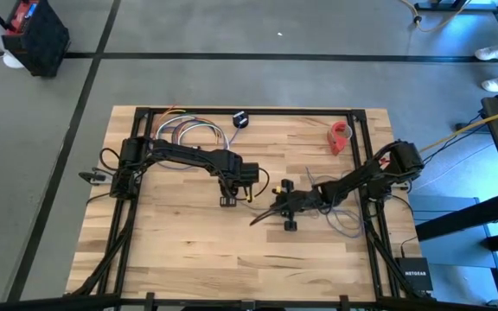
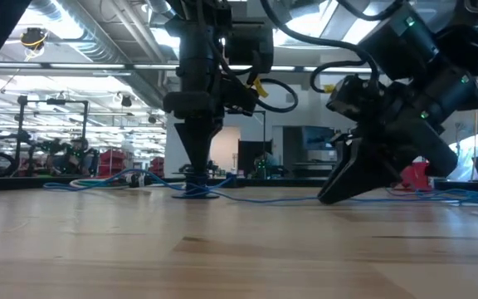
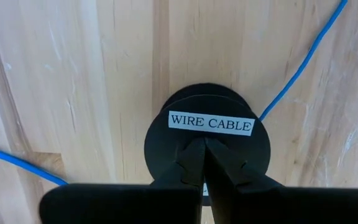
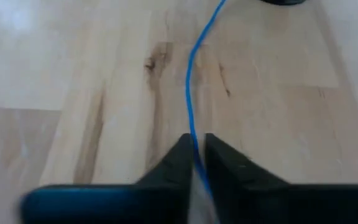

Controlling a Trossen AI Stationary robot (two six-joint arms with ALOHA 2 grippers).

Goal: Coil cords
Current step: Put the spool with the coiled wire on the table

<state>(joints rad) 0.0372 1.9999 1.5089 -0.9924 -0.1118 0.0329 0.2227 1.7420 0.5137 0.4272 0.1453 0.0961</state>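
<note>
A black round spool disc (image 3: 166, 143) labelled "WIRE CABLE" lies flat on the wooden table near its middle. The thin blue cable (image 3: 303, 62) runs off it across the table and also shows in the low view (image 2: 264, 198). My left gripper (image 3: 197, 149) stands over the disc, fingers shut and pointing down; it also shows in the high view (image 1: 227, 200). My right gripper (image 1: 253, 222) is just right of the disc, low over the table, closing on the cable (image 4: 191, 74). My left gripper presses its shut fingertips (image 3: 188, 163) down on the middle of the disc's top face, just below the label (image 3: 211, 122), coming from above. The disc lies flat on the table. My right gripper is closing on the single cable strand (image 4: 193, 142) between its two fingers, slanting down toward the table's left, with the fingers along the cable. The cable runs ahead of the fingers, slack on the table, toward the disc.
A bundle of multicoloured looped wires (image 1: 188, 131) lies at the far left, a separate black disc (image 1: 240, 119) at the far middle and a red object (image 1: 341, 136) at the far right. Loose cable loops (image 1: 346, 223) lie under the right arm.
</note>
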